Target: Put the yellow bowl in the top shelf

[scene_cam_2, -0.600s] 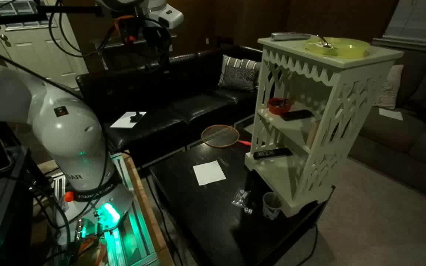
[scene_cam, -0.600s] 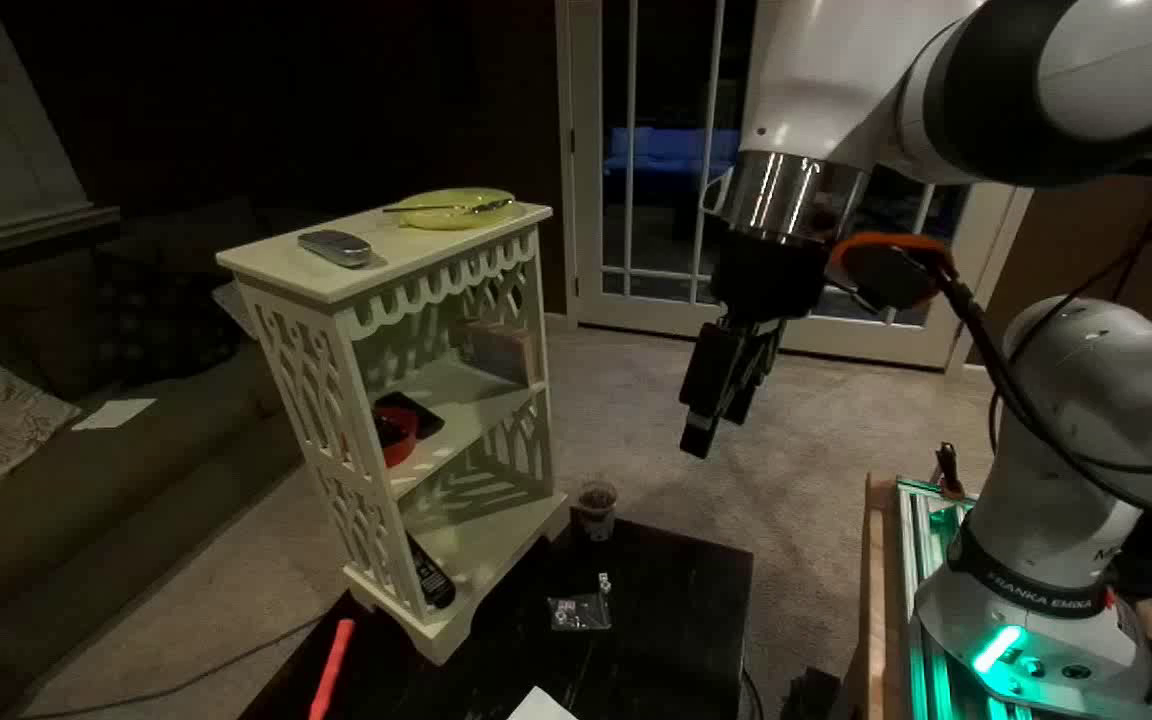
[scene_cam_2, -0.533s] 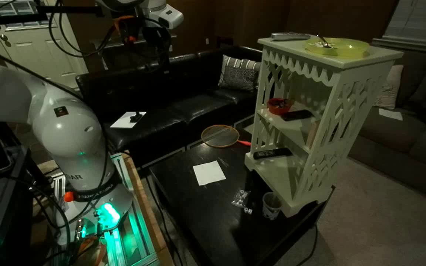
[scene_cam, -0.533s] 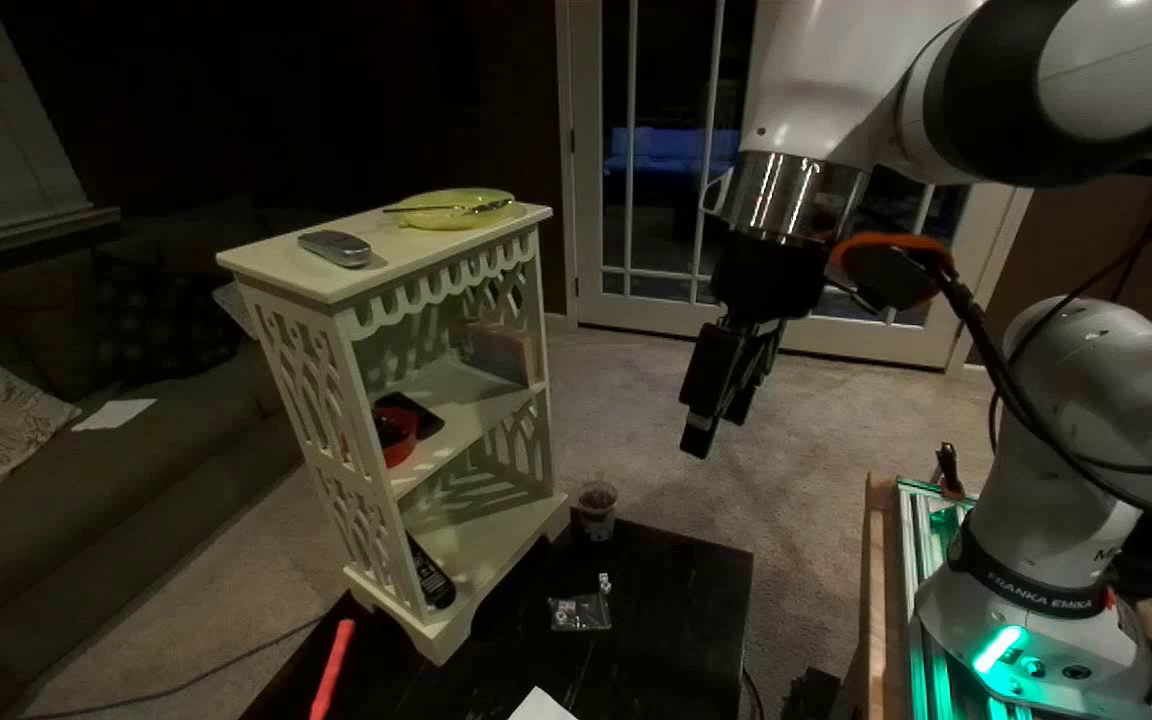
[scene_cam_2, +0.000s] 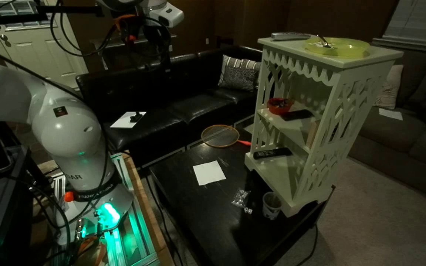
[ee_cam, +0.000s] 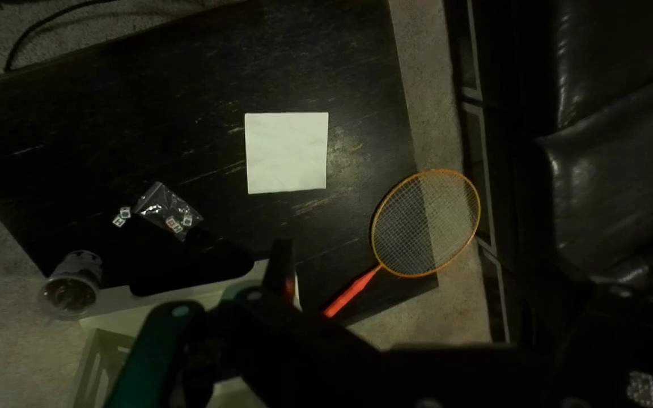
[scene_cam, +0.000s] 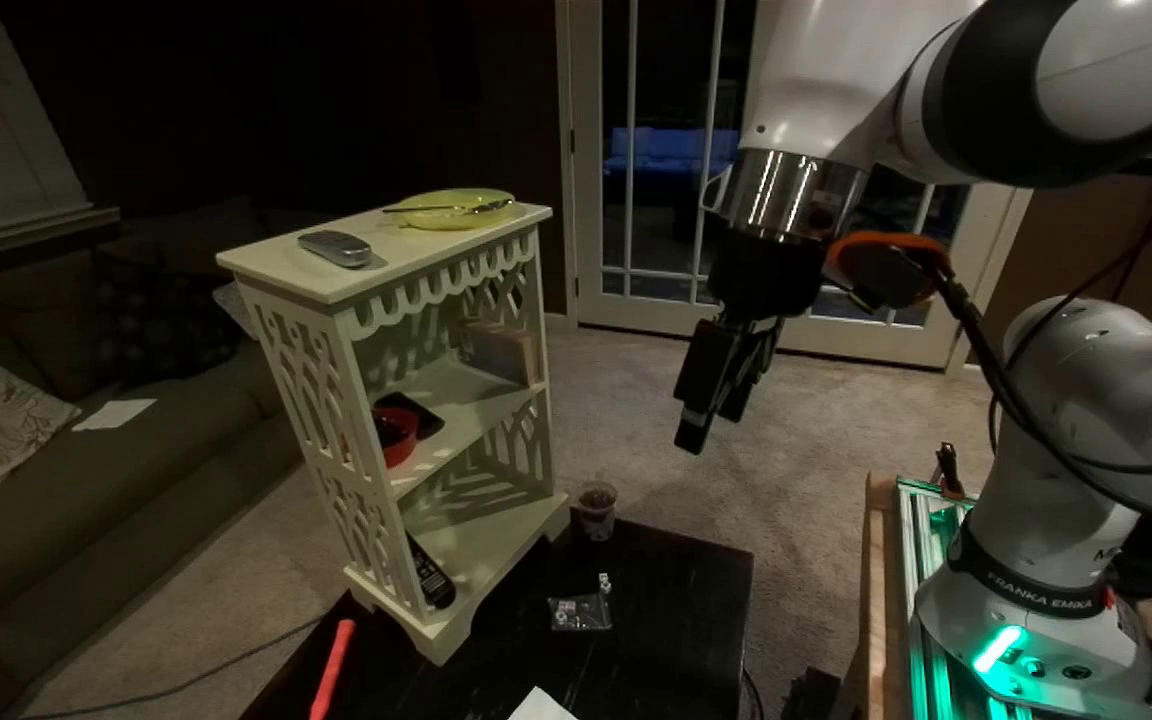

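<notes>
The yellow bowl (scene_cam: 451, 221) rests on the flat top of the cream-white rack (scene_cam: 386, 246), and it also shows in an exterior view (scene_cam_2: 348, 48). A metal utensil lies across it. The top shelf (scene_cam: 466, 392) is the inner tier below the scalloped trim; its floor also shows in an exterior view (scene_cam_2: 290, 127). My gripper (scene_cam: 712, 423) hangs in the air apart from the rack, pointing down, its fingers apart with nothing between them. In the wrist view one dark finger shows; the other is lost in darkness. The bowl is out of the wrist view.
The top shelf holds a red bowl (scene_cam_2: 279, 106), a dark flat object (scene_cam_2: 297, 114) and a box (scene_cam: 496, 352). A grey oval object (scene_cam: 336, 247) lies on the rack's top. A cup (scene_cam_2: 271, 205), small bag (ee_cam: 168, 209), paper (ee_cam: 287, 153) and racket (ee_cam: 425, 226) are on the black table.
My gripper has shifted very slightly towards the rack and up. The bowl, the rack and the other objects have not moved.
</notes>
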